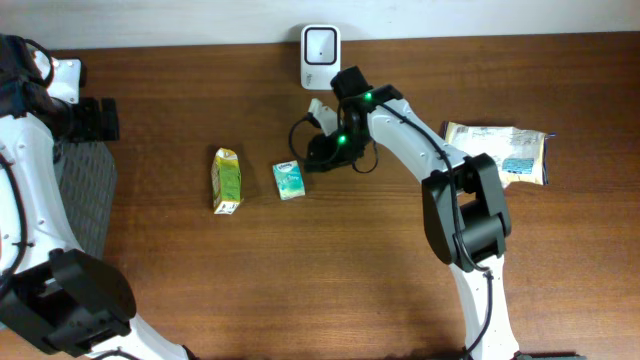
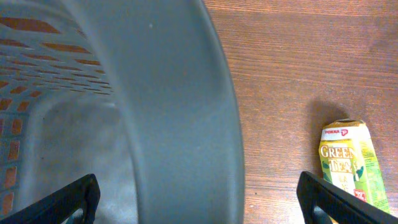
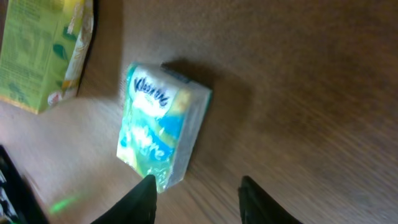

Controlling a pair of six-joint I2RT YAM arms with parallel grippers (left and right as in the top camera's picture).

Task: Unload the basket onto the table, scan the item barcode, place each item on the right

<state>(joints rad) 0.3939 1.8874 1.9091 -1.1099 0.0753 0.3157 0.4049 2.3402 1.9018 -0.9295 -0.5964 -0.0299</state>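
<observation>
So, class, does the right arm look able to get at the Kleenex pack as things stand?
Probably yes: the right end effector is open close to the Kleenex pack, which lies uncovered, with the green tea carton apart from it.

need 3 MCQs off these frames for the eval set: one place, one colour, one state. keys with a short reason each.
1. The tissue pack lies:
A) on the table next to the tea carton
B) inside a drawer
C) stacked on the carton

2. The scanner is:
A) black
B) white
C) red

3. The right gripper is:
A) shut on the carton
B) shut, empty
C) open, empty

Key:
1 A: the overhead view shows it flat on the wood beside the carton.
2 B: its housing is white.
3 C: the right wrist view shows the fingers apart with only bare table between them.
</observation>
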